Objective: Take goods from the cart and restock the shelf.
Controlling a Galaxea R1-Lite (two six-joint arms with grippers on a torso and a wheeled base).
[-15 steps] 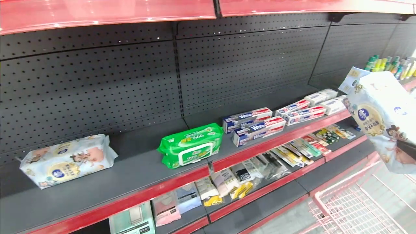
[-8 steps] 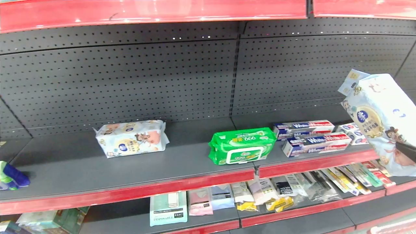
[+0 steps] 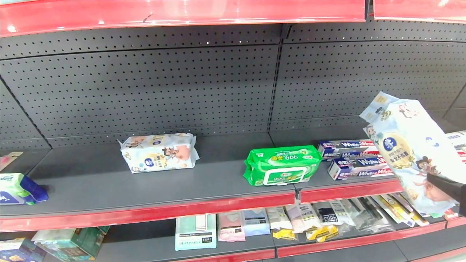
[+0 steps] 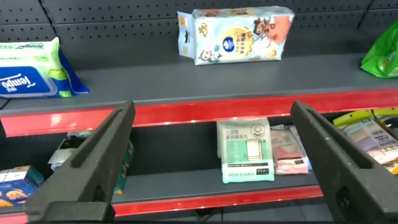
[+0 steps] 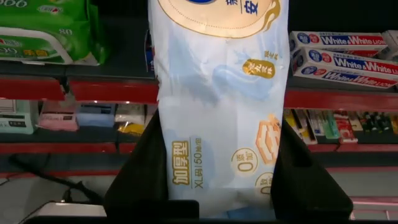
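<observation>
Pale blue-and-white soft pack (image 3: 407, 145) with cartoon print and a gold round badge, clamped at its lower end between the fingers of the right claw (image 5: 221, 174), tilted with its top leaning left, off the shelf in front of the toothpaste boxes (image 3: 358, 163). Dark grey shelf (image 3: 109, 185) with red front edge; a matching pack (image 3: 159, 152) lies flat on it, left of centre.

Two cartoon-print packs (image 3: 159, 152) are showing, one green wipes pack (image 3: 278, 165), one blue-and-white pack (image 3: 14, 189), and at least two toothpaste boxes (image 3: 360, 165).
</observation>
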